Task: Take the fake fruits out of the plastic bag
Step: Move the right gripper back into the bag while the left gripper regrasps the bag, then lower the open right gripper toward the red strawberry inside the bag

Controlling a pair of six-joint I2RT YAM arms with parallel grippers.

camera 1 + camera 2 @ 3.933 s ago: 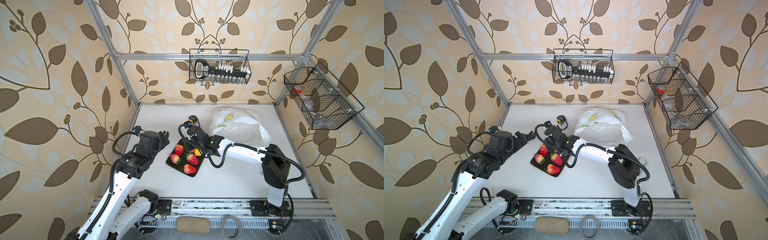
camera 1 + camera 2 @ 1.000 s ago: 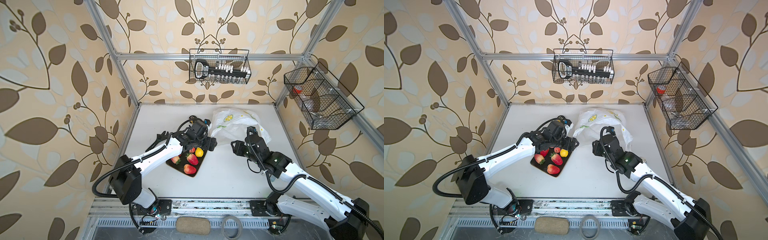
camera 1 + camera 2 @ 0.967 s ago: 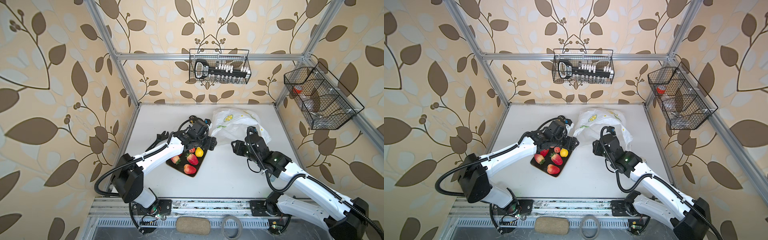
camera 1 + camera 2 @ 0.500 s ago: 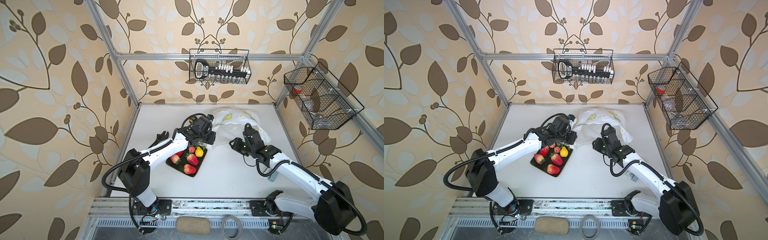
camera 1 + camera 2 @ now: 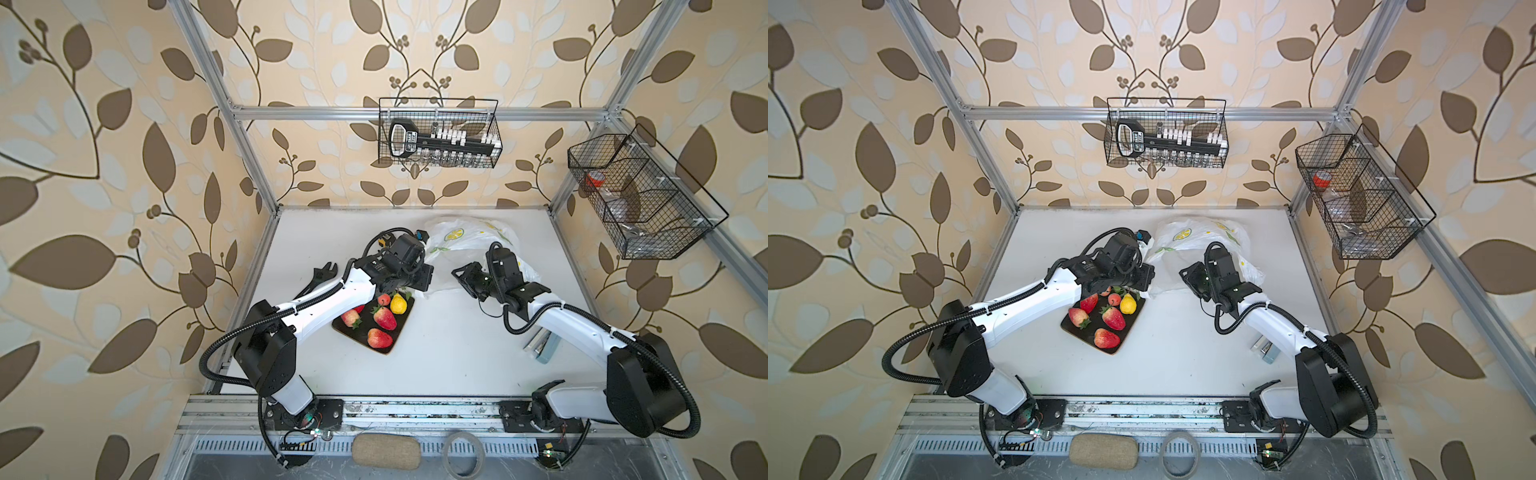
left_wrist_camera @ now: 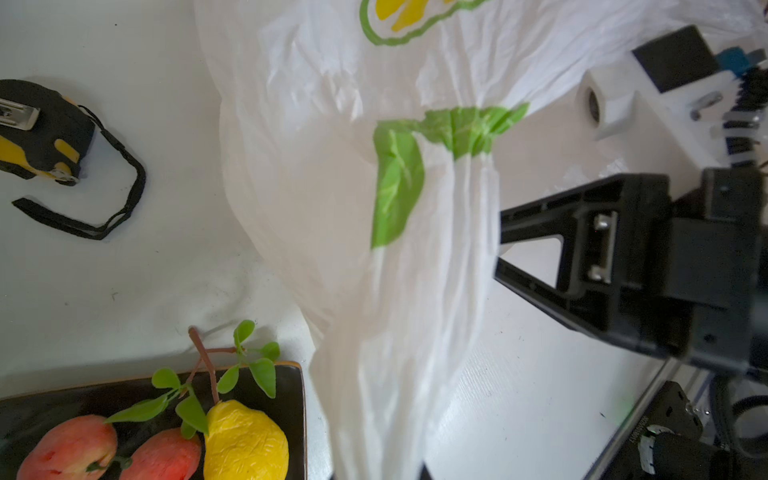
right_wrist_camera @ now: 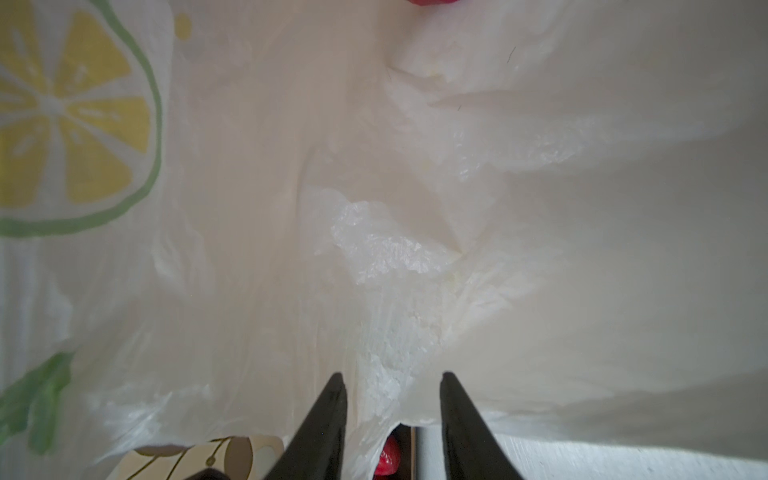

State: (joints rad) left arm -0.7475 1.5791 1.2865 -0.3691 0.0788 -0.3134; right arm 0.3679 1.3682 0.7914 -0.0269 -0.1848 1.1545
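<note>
An edge of the plastic bag (image 5: 465, 239) is clamped in the left gripper (image 5: 424, 287), beside the fake fruits (image 5: 385, 318). The right gripper (image 7: 390, 378) is held narrowly parted against the bag.

In both top views the left end effector (image 5: 422, 282) covered its own fingertips. The plastic bag (image 7: 415, 208) hid its inside; a red shape (image 7: 432, 1), cut off at the picture's edge, was too blurred to name.

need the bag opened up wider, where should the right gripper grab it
Likely the crumpled ridge of the bag just ahead of the right gripper, taken straight on from the table's front. That film stands bunched, thin enough for the parted jaws; the smooth taut panels around it give nothing to pinch.
</note>
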